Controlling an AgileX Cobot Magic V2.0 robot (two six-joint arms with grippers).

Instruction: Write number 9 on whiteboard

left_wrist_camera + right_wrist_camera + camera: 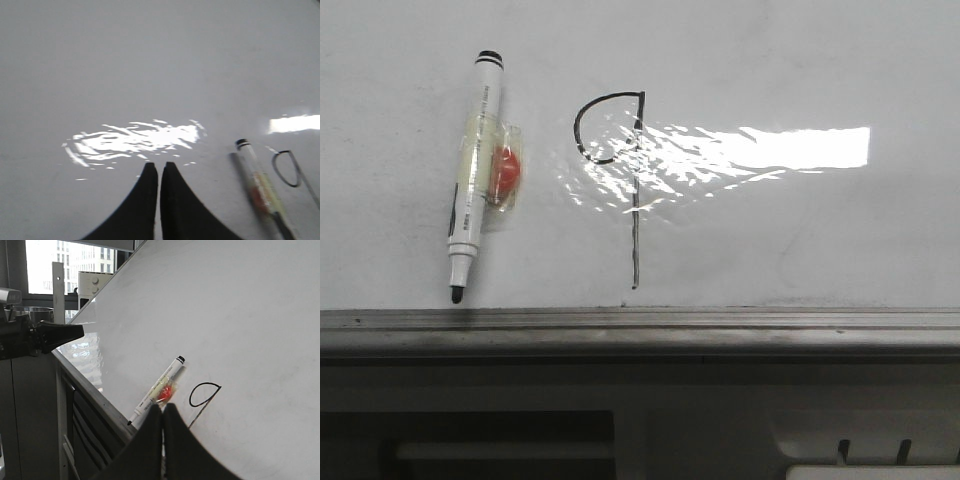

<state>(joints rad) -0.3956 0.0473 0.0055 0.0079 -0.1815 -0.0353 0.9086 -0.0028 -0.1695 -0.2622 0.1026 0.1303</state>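
A large glossy whiteboard is lying flat and filling most of the front view, with a grey metal rail running along its near edge. Near the middle of the board, the number 9 is showing as a thin black hand-drawn line: a rounded loop on the left joined to a long straight stem that is reaching toward the rail. A bright, rippled glare patch is crossing the lower loop and washing out part of the line there.

To the left of the figure, close but apart, a white marker is resting flat on the board, uncapped, its black tip pointing toward the rail. Clear, crinkled tape is wrapping its middle and holding a small red-orange lump against it, probably added as a grip for robot fingers. The pen is probably lying loose because the writing looks finished.

Neither arm is holding anything. The left gripper is hovering over bare board with its smooth black fingers pressed together, the marker off to its side. The right gripper is likewise closed on nothing, and is facing the marker and the figure.
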